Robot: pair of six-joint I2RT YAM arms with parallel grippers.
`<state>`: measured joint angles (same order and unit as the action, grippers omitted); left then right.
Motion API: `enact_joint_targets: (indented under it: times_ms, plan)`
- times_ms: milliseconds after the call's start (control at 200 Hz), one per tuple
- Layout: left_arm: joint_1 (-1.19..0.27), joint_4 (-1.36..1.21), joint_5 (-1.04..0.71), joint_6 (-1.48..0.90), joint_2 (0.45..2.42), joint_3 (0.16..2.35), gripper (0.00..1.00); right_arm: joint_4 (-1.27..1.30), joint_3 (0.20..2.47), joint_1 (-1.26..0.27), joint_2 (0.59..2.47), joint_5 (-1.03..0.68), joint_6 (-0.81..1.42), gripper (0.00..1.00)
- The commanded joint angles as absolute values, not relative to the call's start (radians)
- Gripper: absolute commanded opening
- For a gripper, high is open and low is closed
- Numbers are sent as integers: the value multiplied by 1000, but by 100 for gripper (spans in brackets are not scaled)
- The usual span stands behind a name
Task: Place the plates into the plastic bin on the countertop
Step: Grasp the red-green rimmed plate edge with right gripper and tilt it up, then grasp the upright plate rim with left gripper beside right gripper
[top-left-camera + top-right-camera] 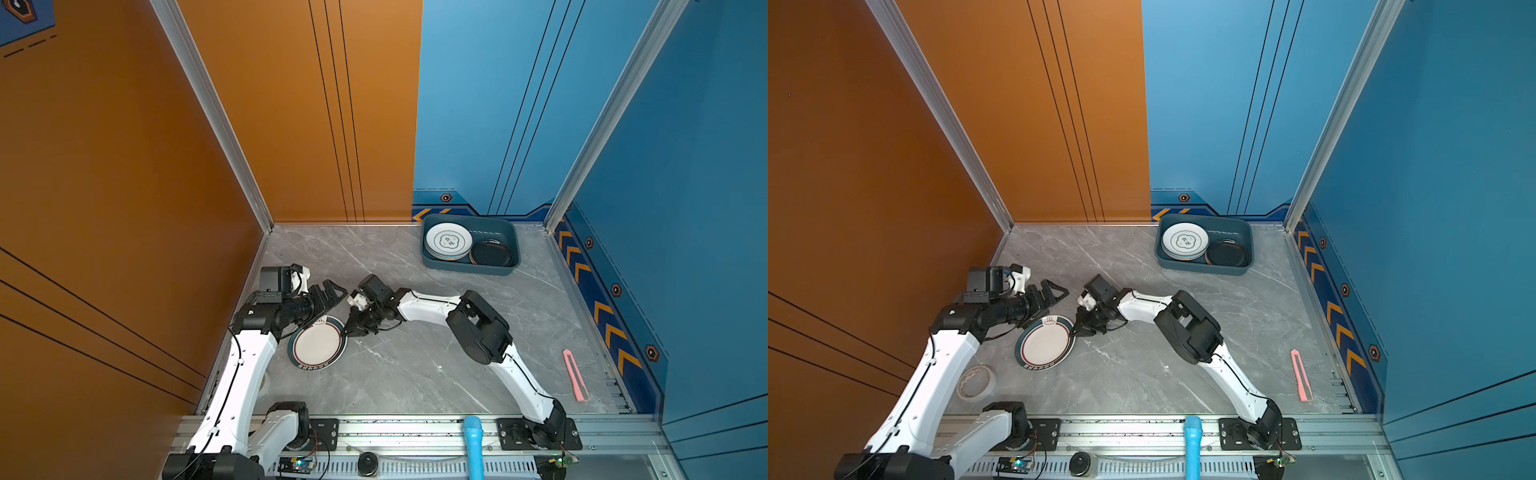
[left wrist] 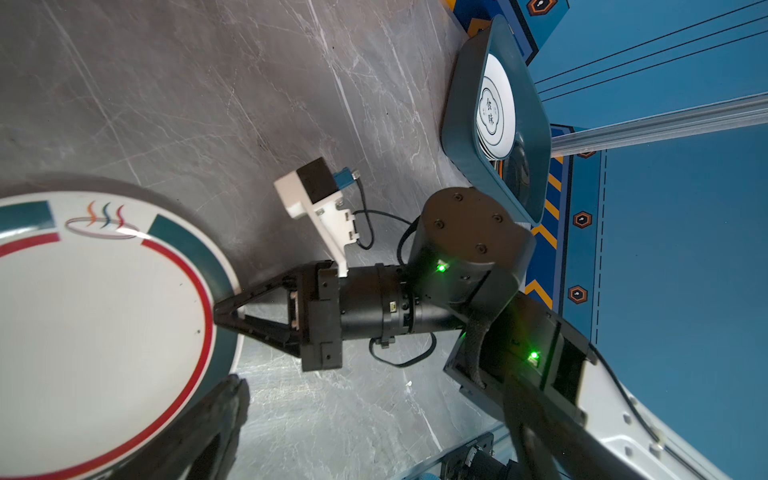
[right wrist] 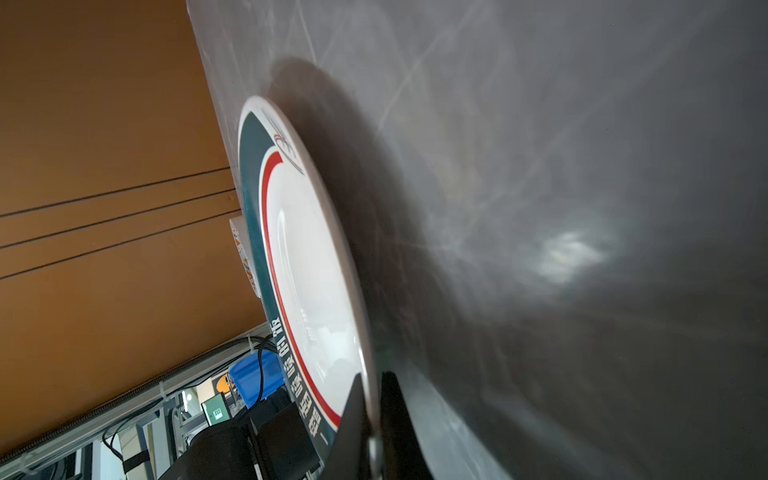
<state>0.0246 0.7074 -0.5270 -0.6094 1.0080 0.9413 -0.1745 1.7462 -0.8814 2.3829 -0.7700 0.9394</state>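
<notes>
**Top views.** In both top views the right arm folds at the elbow and reaches across the middle. Its forearm runs low over the table (image 1: 415, 365) and its wrist pitches down. The right end effector (image 1: 345, 332) is closed on the rim of the dark-rimmed plate (image 1: 318, 343), which extends away from the fingertips toward the left arm. The left arm rises from its base and bends forward at the elbow. The left end effector (image 1: 336, 293) is level, spread wide and holding nothing, well above, and behind the plate's far rim. The plastic bin (image 1: 469, 270) stands well apart from both end effectors, at the back wall. Inside it, a white plate (image 1: 449, 241) tops a stack beside a black plate (image 1: 492, 253). In a top view, a tape roll (image 1: 976, 382) lies beside the left arm's upper link.

**Left wrist view.** The right end effector (image 2: 220, 311) meets the plate (image 2: 95, 324) at its rim, fingertips together in a point. The bin (image 2: 461, 124) sits far behind the right wrist.

**Right wrist view.** One finger (image 3: 353, 403) lies on the plate's upper face and the other under the rim, clamping it. It cannot be told whether the gripped edge is clear of the table.
</notes>
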Motion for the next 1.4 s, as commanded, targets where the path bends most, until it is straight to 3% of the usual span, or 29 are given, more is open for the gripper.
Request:
enact_joint_targets:
  times_ms: [0, 596, 1096, 1397]
  plan:
    - [35, 707, -523, -588, 1018, 935, 98, -306, 1729, -825, 2285, -732, 859, 0]
    - [38, 585, -549, -596, 1165, 957, 98, -589, 1718, -585, 2008, -662, 735, 0]
    - [35, 323, -703, -679, 1282, 923, 100, -559, 1689, -548, 1932, -761, 749, 0]
    - [34, 246, -770, -683, 1327, 907, 92, -517, 1684, -548, 1915, -790, 769, 0]
